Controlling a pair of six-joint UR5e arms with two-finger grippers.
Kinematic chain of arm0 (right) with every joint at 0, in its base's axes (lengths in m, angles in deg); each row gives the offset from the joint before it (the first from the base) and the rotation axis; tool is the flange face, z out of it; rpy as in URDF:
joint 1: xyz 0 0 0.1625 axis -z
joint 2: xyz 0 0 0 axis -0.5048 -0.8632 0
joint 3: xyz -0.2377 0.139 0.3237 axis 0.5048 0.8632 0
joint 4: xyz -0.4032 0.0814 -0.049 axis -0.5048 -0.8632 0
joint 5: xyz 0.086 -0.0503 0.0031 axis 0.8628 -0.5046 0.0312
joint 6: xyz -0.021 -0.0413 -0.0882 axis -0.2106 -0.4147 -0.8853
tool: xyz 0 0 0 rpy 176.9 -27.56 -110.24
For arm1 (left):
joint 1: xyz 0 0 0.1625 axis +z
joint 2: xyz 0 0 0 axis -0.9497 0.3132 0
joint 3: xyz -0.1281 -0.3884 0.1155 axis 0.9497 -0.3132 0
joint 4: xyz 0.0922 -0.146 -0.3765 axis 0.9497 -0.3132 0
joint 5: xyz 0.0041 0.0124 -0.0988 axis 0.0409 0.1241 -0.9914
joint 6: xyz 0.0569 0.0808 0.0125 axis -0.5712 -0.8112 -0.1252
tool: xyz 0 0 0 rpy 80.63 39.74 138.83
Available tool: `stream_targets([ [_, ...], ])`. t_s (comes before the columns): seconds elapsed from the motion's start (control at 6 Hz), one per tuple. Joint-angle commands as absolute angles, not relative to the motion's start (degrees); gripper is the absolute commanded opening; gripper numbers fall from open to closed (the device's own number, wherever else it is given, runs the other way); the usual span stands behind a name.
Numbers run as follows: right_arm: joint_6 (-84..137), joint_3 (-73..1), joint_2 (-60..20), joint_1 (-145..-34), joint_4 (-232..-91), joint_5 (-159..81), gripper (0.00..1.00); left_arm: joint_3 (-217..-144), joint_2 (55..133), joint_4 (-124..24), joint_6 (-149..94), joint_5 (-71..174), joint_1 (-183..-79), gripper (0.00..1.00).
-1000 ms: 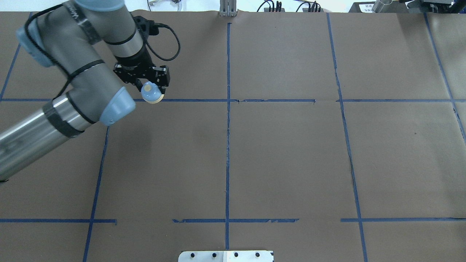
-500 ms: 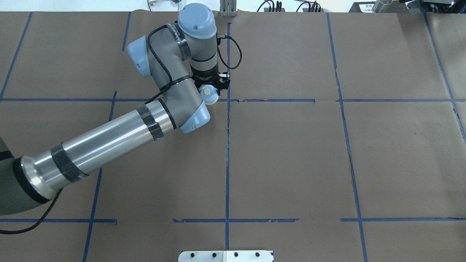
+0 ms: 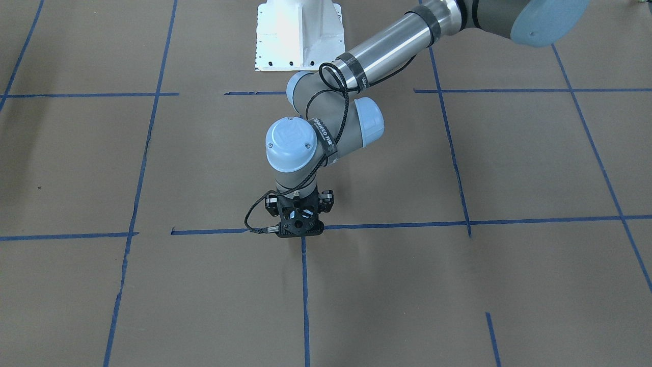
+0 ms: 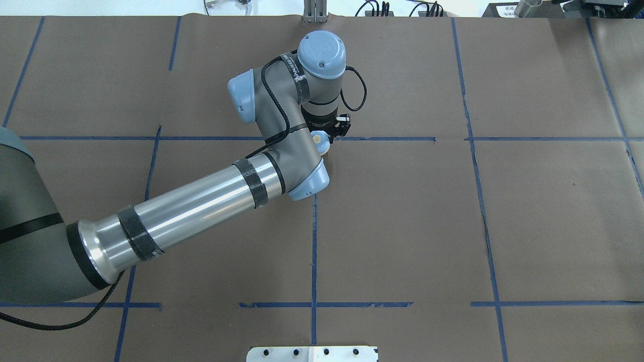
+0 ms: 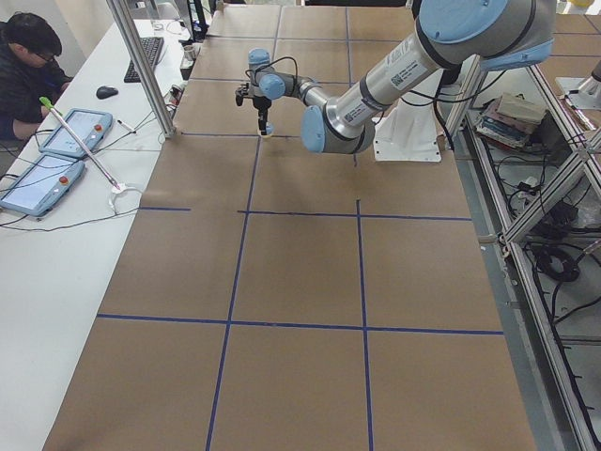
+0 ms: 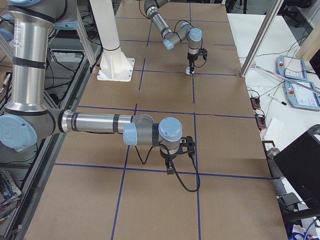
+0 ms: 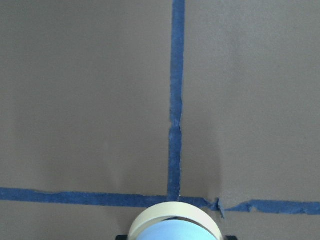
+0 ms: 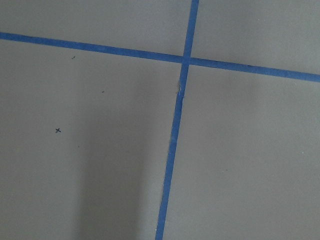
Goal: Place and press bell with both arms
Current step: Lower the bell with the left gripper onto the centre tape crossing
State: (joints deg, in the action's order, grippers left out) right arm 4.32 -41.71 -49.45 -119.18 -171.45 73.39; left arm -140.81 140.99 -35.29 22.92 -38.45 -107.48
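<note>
The bell (image 4: pixel 319 141), light blue with a cream base and button, is held in my left gripper (image 4: pixel 325 137), which is shut on it. The gripper points down at the far middle of the table, over a crossing of blue tape lines. In the left wrist view the bell (image 7: pixel 175 226) fills the bottom edge just short of the tape crossing (image 7: pixel 174 199). In the front-facing view the left gripper (image 3: pixel 300 232) hides the bell. My right gripper (image 6: pixel 170 169) shows only in the exterior right view, low over the paper; I cannot tell whether it is open or shut.
Brown paper with blue tape lines (image 4: pixel 314 241) covers the table. The white pedestal (image 3: pixel 298 35) stands at the robot's side. A metal post (image 5: pixel 141 66) and an operator (image 5: pixel 28 66) with tablets are beyond the far edge.
My left arm has swung to the right with the bell, from the far left of the table to the middle tape crossing. The bell stays in the gripper.
</note>
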Motion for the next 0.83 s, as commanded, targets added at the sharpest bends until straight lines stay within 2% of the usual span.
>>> stream_targets([
  [0.0, 4.4, -41.7, -49.4, -119.2, -171.4, 73.4, 1.0, -140.6, 141.0, -35.4, 23.0, -38.3, -107.3, 0.02],
  [0.17, 4.3, -41.7, -49.4, -119.2, -171.4, 73.4, 1.0, -140.6, 141.0, -35.4, 23.0, -38.3, -107.4, 0.07],
  [0.33, 4.3, -41.7, -49.4, -119.2, -171.4, 73.4, 1.0, -140.6, 140.9, -35.3, 23.1, -38.3, -107.6, 0.33],
  [0.5, 4.3, -41.7, -49.4, -119.2, -171.4, 73.4, 1.0, -140.7, 140.9, -35.3, 24.0, -38.3, -107.6, 0.88],
  [0.67, 4.4, -41.6, -49.4, -119.2, -171.4, 73.4, 1.0, -141.1, 140.9, -35.2, 24.0, -38.4, -107.7, 1.0],
])
